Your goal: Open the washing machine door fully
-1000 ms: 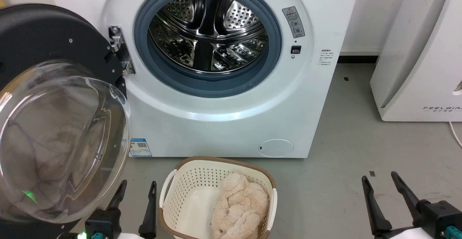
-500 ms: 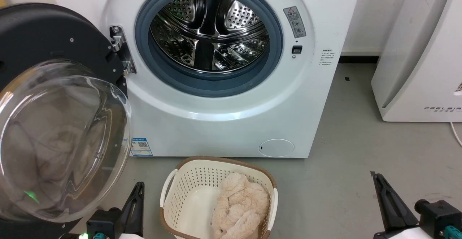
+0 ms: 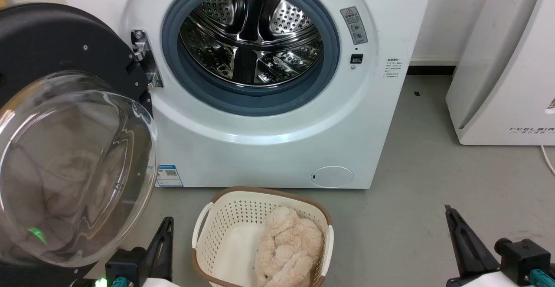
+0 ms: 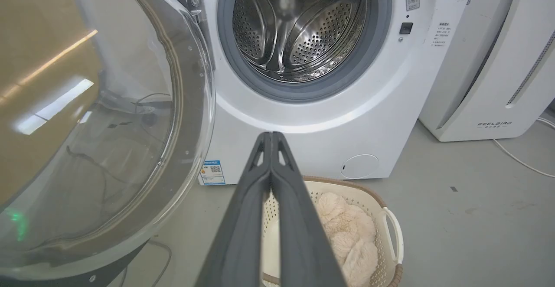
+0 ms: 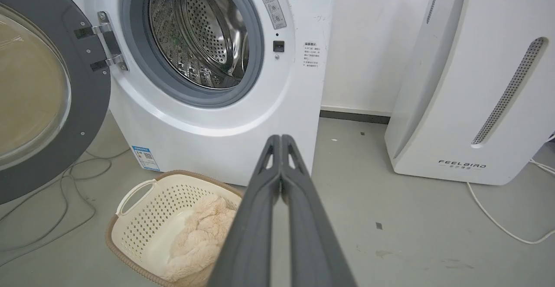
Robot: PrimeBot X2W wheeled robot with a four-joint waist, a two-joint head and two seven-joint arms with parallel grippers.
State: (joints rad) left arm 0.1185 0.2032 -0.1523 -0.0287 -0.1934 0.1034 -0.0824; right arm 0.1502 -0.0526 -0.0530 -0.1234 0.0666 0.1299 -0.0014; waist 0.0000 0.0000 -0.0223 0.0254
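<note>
Nearest us, left tool [image 3: 167, 222] and right tool [image 3: 449, 212] are both clenched on nothing, fingers [image 4: 251, 217] pressed together, low either side of the basket [image 3: 260, 190]. Left arm's nearer: the washing machine door [image 3: 52, 35] hangs just up-left of it, not touching. Door's swung wide on its hinge [image 3: 145, 63] at the left of the washing machine [image 3: 269, 148]; glass bowl [image 3: 73, 165] bulges toward us, door face approx. upright. Any more swing, we judge, goes left & back.

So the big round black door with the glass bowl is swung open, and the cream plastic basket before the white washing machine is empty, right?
Not empty: the head view shows a fluffy beige fabric bundle lying in the cream plastic basket. The round black glass-bowled door is swung open on the white washing machine.
</note>
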